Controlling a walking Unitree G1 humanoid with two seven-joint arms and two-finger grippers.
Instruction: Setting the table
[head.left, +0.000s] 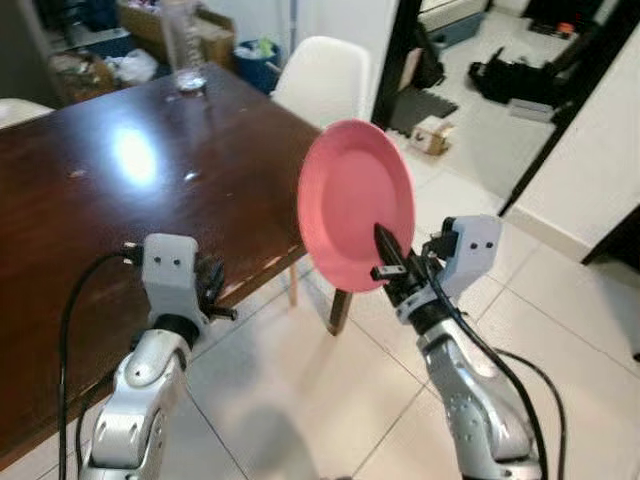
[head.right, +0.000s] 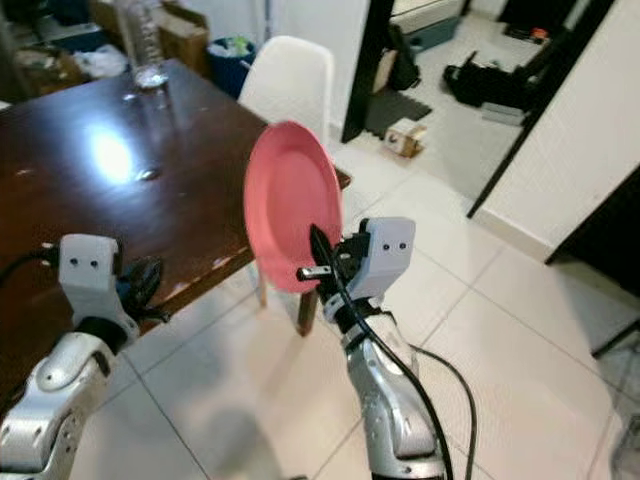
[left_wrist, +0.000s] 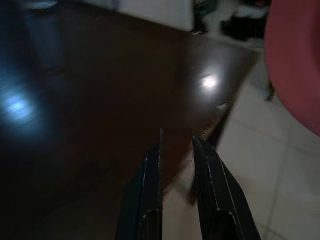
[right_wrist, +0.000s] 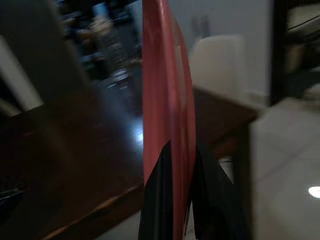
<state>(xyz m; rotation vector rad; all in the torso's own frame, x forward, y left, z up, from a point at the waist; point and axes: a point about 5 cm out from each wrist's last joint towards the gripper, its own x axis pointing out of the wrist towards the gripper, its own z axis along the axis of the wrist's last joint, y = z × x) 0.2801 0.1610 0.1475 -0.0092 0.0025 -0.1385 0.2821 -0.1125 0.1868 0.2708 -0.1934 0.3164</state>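
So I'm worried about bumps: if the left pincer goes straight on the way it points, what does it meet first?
Probably the dark wooden table: the left pincer points low over its near edge, so it may skim the top. Depth is unclear.

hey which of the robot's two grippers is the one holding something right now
The right gripper: its black fingers are clamped on the lower rim of the pink plate, held upright off the table's corner. The left gripper holds nothing, over the table edge.
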